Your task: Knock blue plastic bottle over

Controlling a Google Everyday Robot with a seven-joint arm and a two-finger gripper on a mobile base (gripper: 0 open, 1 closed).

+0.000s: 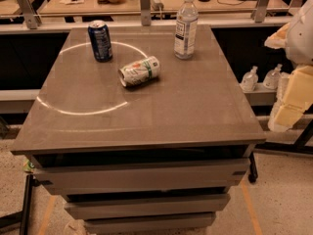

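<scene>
The blue plastic bottle [186,26] is a tall clear water bottle with a white cap and a white-and-blue label. It stands upright near the far right part of the grey table [161,116]. My gripper [289,99] shows as cream and white parts of the arm at the right edge of the view. It is off the table's right side, about as high as the bottle's top and well apart from it, and it touches nothing.
A dark blue soda can [100,40] stands upright at the far left. A white-and-green can [140,71] lies on its side mid-table. Two small pump bottles [250,79] sit on a ledge to the right. Drawers [142,177] are below the tabletop, and a cluttered desk lies behind.
</scene>
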